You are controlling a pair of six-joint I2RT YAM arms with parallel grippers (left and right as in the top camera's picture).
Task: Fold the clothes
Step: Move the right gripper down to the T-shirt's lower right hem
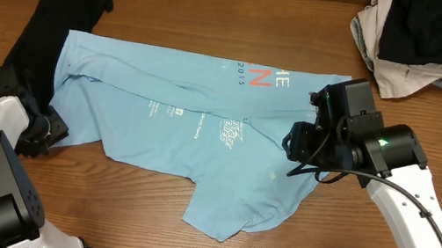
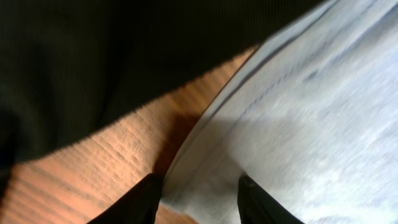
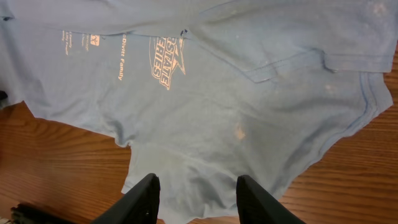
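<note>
The left gripper stood half open astride the edge of the blue T-shirt at the frame's left, and the right gripper hung half open above it, holding nothing.

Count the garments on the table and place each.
4 visible: light-blue T-shirt spread mid-table; long black garment along its left end; crumpled black garment atop beige garment, heaped at overhead's top right; more may hide beneath.

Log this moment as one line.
left gripper open at T-shirt edge | right gripper open above T-shirt | black garment beside it
</note>
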